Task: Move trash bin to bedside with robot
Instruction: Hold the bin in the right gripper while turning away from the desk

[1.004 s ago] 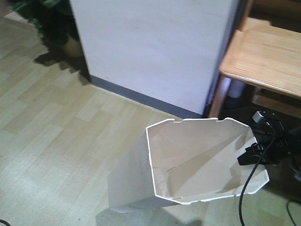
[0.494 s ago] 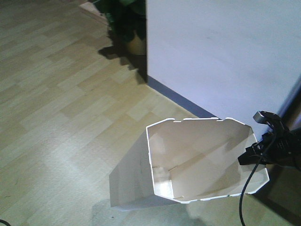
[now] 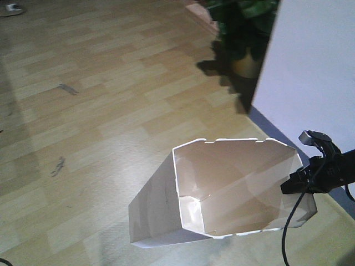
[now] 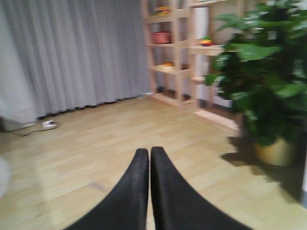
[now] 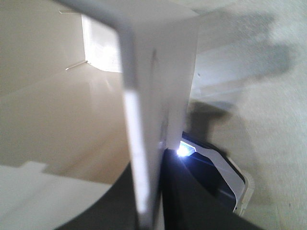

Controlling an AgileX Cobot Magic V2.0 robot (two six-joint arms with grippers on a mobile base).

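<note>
While my left claw (image 4: 149, 151) hangs idle, its two black fingers pressed together on nothing above the wooden floor (image 3: 83, 111), the work sits with my other side. Across that floor, toward the middle of the front view, the white trash bin (image 3: 233, 188) leans with its base to the left and its open mouth turned up at the camera. I cannot tell whether the base touches the boards. Behind it stands a potted plant (image 3: 244, 27). My right claw (image 3: 297, 183) is clamped on the bin's right rim, and the wrist view shows the thin wall pinched between my fingers. At far right is a white wall (image 3: 310, 72). No bed shows in any view, so I judge the carry midway at best. To do it well, I should squeeze firmly without crushing the thin plastic, and travel smoothly so the bin neither swings nor slips. I should also steer its right side wide of the wall and mind the cable (image 3: 288, 233) trailing beside the rim.
</note>
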